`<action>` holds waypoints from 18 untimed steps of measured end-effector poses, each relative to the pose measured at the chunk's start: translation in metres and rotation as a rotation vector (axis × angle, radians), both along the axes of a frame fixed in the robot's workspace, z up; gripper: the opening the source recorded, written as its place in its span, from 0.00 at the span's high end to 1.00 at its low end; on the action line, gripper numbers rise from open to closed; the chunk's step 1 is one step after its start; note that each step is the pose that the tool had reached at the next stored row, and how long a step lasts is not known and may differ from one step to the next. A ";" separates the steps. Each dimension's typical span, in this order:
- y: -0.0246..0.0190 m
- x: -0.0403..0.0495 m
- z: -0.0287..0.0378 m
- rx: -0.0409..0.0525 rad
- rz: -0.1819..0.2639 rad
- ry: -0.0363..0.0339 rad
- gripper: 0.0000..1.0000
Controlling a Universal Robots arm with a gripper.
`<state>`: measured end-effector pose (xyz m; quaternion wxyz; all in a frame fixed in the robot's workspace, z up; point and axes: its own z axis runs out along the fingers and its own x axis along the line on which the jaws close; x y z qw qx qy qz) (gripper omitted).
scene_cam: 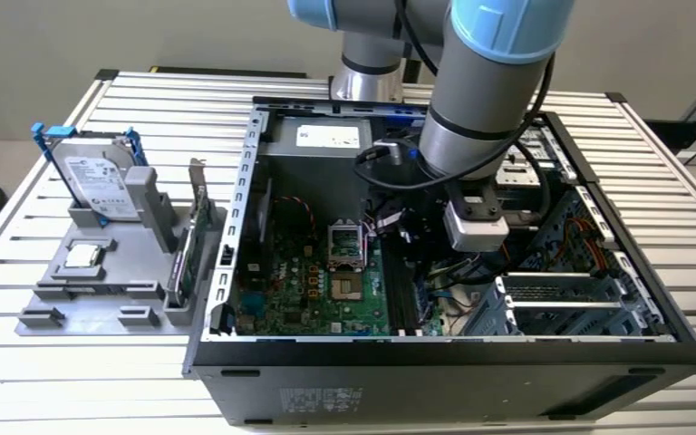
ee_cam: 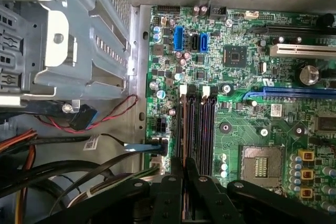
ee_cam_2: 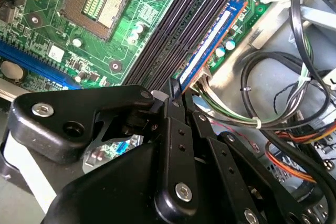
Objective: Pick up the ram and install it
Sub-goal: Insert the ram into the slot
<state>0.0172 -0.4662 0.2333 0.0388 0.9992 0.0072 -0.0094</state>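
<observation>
hand (ee_cam_2: 176,90) pinched onto the ram's near end | ram (ee_cam_2: 210,40) edge-up, running straight away from fingertips | lined along memory slots (ee_cam_2: 173,30)

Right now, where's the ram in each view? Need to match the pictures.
Exterior view: the ram, faint thin strip beside the black memory slots.
Second wrist view: blue stick standing in the slot farthest from the CPU socket, its end in the gripper.
First wrist view: edge-on in that same slot.
Shared landmark: the empty CPU socket.
</observation>
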 end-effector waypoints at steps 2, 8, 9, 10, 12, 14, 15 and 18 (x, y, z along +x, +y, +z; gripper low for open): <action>0.0002 0.0000 -0.0020 -0.0002 0.000 0.0000 1.00; 0.0018 0.0005 -0.0051 -0.0002 0.000 0.0000 1.00; 0.0021 0.0010 -0.0058 0.0000 0.000 0.0000 1.00; 0.0024 0.0016 -0.0065 -0.0001 0.000 0.0000 1.00; 0.0029 0.0029 -0.0078 -0.0002 0.000 0.0001 1.00; 0.0037 0.0033 -0.0089 -0.0003 0.000 0.0001 1.00; 0.0040 0.0034 -0.0095 -0.0002 0.000 0.0001 1.00; 0.0052 0.0037 -0.0120 -0.0002 0.000 0.0000 1.00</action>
